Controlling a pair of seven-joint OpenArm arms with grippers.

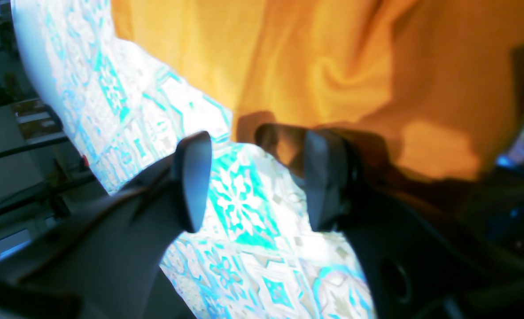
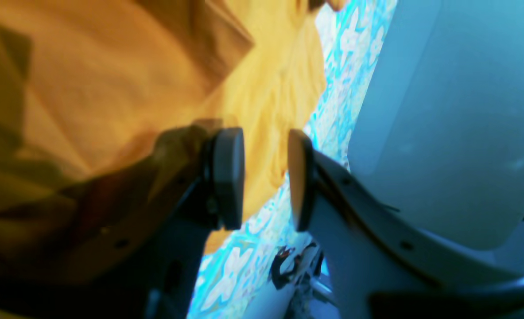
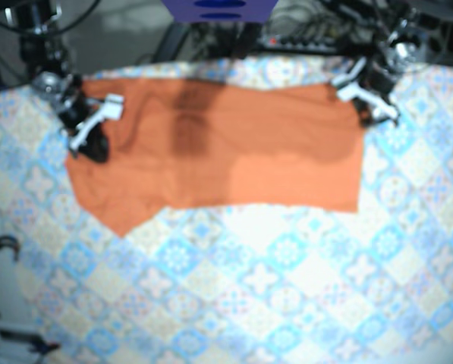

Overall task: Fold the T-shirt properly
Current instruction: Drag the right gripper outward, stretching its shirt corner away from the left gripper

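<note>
Your base view looks down on the table (image 3: 287, 288) from above. Both wrist views sit close, each facing an edge of the orange T-shirt (image 3: 234, 152), shared by all three.

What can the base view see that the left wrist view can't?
Only the base view shows the whole outline of the orange T-shirt, with the right tool at one upper corner and the left tool at the other. Only the left wrist view shows, close up, that the left tool is open: the tablecloth shows between its fingers. Both views show the orange shirt lying on the blue-patterned tablecloth.
</note>
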